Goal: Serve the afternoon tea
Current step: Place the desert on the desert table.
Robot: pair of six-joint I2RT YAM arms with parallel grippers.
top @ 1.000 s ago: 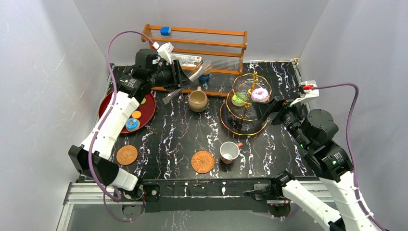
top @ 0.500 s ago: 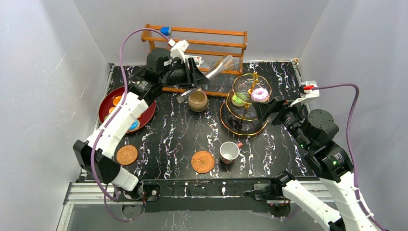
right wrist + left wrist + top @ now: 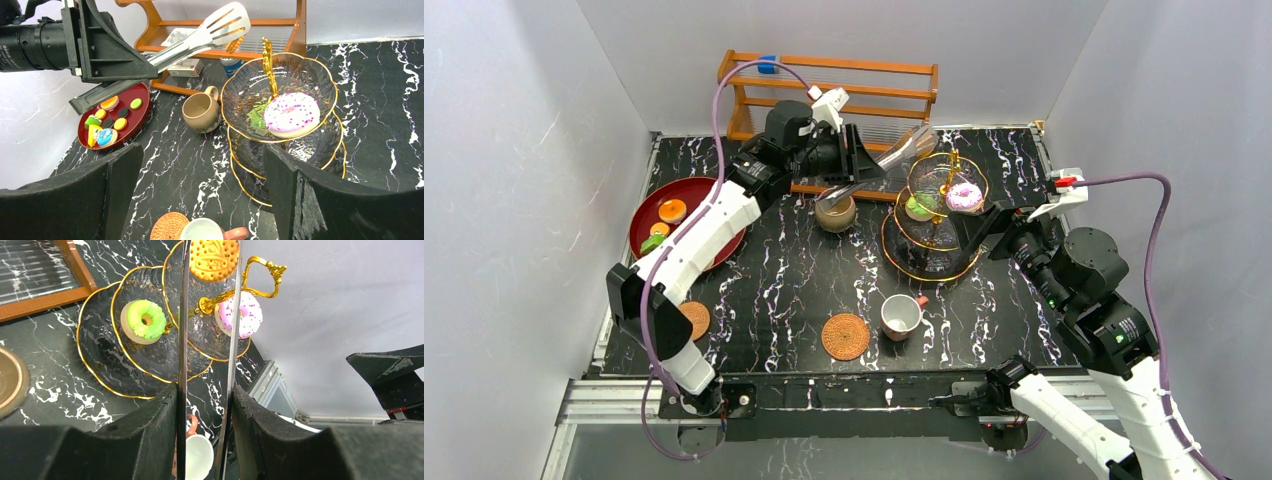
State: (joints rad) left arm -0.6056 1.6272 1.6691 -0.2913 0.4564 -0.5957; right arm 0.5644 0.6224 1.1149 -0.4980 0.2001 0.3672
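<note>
My left gripper [image 3: 861,165] [image 3: 205,390] is shut on metal tongs [image 3: 896,153] [image 3: 200,37] that pinch an orange biscuit [image 3: 212,259] [image 3: 235,44]. The tong tips hover just behind and left of the top tier of the gold-rimmed glass stand [image 3: 902,255] [image 3: 100,355] [image 3: 240,90]. The stand holds a pink donut [image 3: 965,196] [image 3: 240,314] [image 3: 291,114] on the top tier and a green donut [image 3: 918,207] [image 3: 144,320] lower down. My right gripper [image 3: 986,226] [image 3: 202,155] is open and empty beside the stand's right side. The tan mug [image 3: 835,210] [image 3: 200,111] stands left of the stand. The white red-handled cup [image 3: 901,316] sits beside a woven coaster [image 3: 845,336].
A red plate [image 3: 646,203] [image 3: 85,140] with several toy pastries lies at the left. A second woven coaster [image 3: 692,321] lies near the left arm's base. The wooden rack [image 3: 834,80] stands along the back wall, just behind the tongs.
My left gripper has swung right from in front of the rack, carrying the tongs and biscuit behind the mug toward the stand's top tier. The right arm has not moved.
</note>
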